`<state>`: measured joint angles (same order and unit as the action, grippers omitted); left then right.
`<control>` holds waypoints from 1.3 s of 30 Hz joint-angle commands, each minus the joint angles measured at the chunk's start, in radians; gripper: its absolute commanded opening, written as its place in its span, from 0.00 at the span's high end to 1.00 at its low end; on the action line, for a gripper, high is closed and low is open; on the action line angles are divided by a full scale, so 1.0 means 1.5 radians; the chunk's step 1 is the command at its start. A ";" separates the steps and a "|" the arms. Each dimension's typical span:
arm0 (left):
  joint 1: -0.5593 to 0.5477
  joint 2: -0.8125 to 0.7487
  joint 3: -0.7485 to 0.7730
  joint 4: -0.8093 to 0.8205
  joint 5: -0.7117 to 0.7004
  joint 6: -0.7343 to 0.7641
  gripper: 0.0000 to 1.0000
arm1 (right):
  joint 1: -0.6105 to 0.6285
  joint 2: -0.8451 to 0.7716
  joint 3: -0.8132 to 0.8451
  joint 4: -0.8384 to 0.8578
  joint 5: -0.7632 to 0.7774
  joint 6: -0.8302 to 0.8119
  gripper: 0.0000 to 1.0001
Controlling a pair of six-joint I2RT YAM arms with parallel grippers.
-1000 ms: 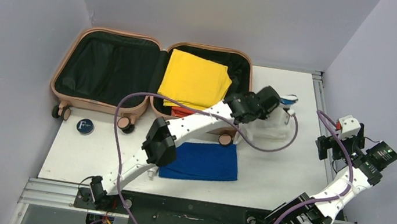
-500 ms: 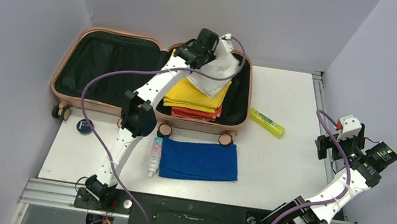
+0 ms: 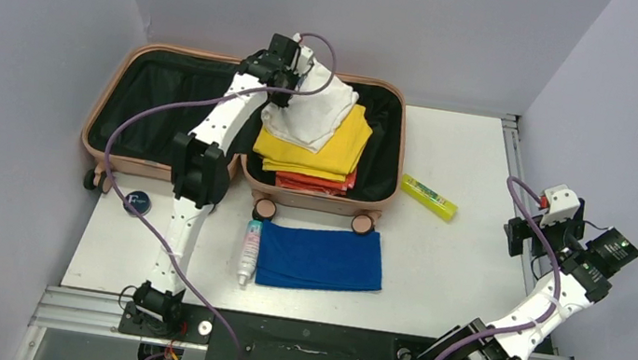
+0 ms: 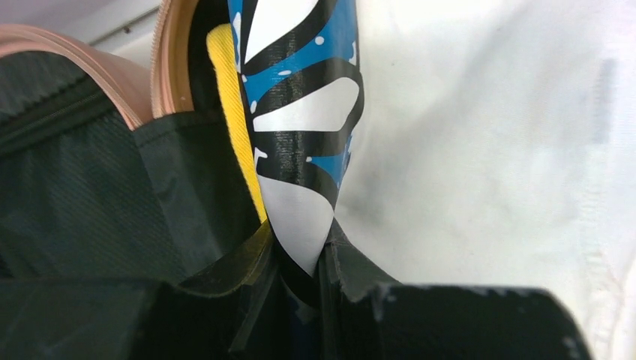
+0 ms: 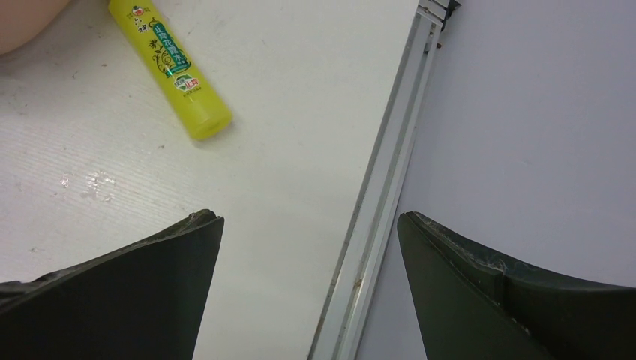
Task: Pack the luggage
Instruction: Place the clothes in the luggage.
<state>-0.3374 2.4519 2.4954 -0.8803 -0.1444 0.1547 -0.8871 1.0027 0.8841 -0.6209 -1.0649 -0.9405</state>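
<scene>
The salmon-pink luggage (image 3: 192, 53) lies open at the back of the table, its left shell showing bare black lining. The right shell holds a folded yellow cloth (image 3: 350, 143) on a red one (image 3: 310, 182). My left gripper (image 3: 299, 60) hovers over the back of the right shell near the hinge, shut on a white cloth (image 3: 310, 113) that drapes onto the yellow stack. In the left wrist view the jaws (image 4: 300, 259) pinch the cloth's blue, black and white patterned part (image 4: 300, 112) beside the luggage rim (image 4: 169, 60). My right gripper (image 3: 529, 233) stands open at the table's right edge, empty (image 5: 309, 219).
A blue towel (image 3: 320, 257) lies folded in front of the luggage, with a white squeeze tube at its left. A yellow-green tube (image 3: 429, 197) (image 5: 169, 64) lies right of the luggage. A round dark tin (image 3: 137, 202) sits by the left wheels. Grey walls enclose the table.
My left arm has swung from the table right of the luggage, carrying the white cloth leftward over the right shell to its back near the hinge. The right arm has not moved.
</scene>
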 commanded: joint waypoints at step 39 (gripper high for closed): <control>-0.063 -0.114 -0.024 0.305 0.324 -0.508 1.00 | 0.017 -0.049 -0.039 0.042 -0.044 0.049 0.10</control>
<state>-0.4942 2.3726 2.6270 -0.4885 0.2428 -0.5854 -0.8688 0.9371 0.8139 -0.5877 -1.0798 -0.8700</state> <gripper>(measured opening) 0.166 0.897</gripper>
